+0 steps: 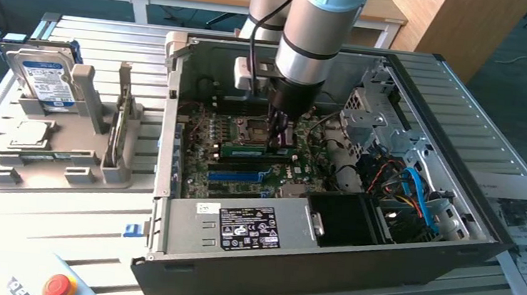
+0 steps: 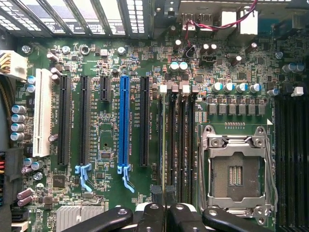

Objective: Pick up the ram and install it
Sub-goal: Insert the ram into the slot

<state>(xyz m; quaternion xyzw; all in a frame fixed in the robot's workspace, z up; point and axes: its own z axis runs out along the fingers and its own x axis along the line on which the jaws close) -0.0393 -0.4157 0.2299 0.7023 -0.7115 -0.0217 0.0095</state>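
End effector (image 1: 280,136) was clamped on the ram (image 1: 250,148), just above the memory slots (image 2: 181,140). Guessing it needed lining up square with one slot, then even pressure down.

Matt metal case (image 1: 329,271), seemingly plastic blue slot (image 2: 124,121)

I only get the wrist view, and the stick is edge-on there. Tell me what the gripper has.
Observer: The gripper is shut on the ram, a green stick lying along the board's slots. I can't tell if it's seated.
Operator: Now list the spare parts.
Observer: A tray on the exterior view's left holds an upright hard drive and a silver processor.
Operator: Give me the arm's posture.
Observer: The arm comes straight down into the open case.
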